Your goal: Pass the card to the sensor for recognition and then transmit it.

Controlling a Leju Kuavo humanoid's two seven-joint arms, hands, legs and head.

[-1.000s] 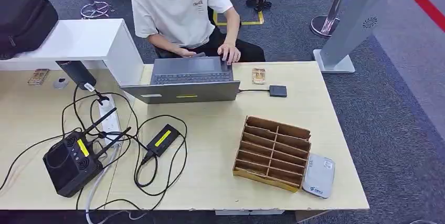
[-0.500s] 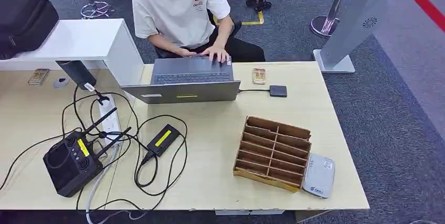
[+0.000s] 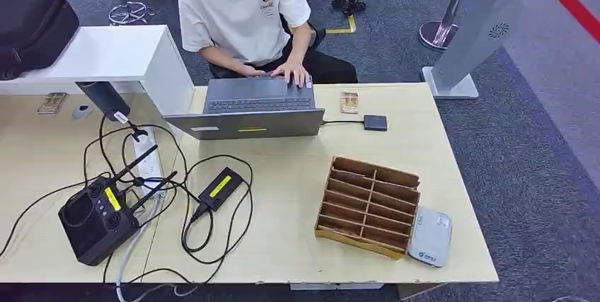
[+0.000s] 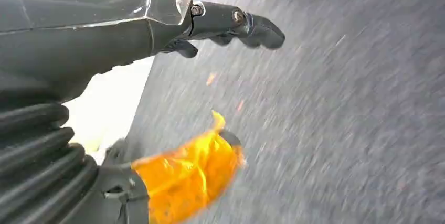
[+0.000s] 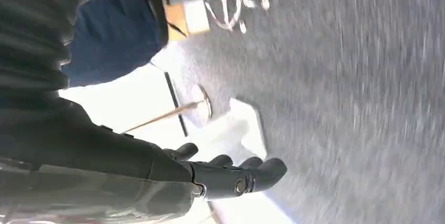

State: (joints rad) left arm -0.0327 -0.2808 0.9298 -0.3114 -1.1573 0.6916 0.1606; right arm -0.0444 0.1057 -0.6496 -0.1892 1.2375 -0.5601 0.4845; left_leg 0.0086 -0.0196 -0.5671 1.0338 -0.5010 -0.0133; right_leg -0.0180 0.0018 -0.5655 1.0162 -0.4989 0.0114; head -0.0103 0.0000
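While the person [image 3: 244, 12] in a white shirt types on the grey laptop [image 3: 249, 108] at the far edge, the pale wooden bench [image 3: 297, 245] spreads wide in the head view. Near its right front corner sits the wooden slotted rack [image 3: 368, 205], and touching its right side lies the grey card sensor [image 3: 430, 236]. Over on the left, a black remote controller [image 3: 95, 218] sits among tangled cables. Down by the carpet, the left hand [image 4: 173, 103] hangs with fingers apart, holding nothing, an orange wrap on its thumb; the right hand [image 5: 220, 174] hangs likewise, fingers extended and empty. A small card [image 3: 349, 102] lies beside the laptop, well apart from both hands.
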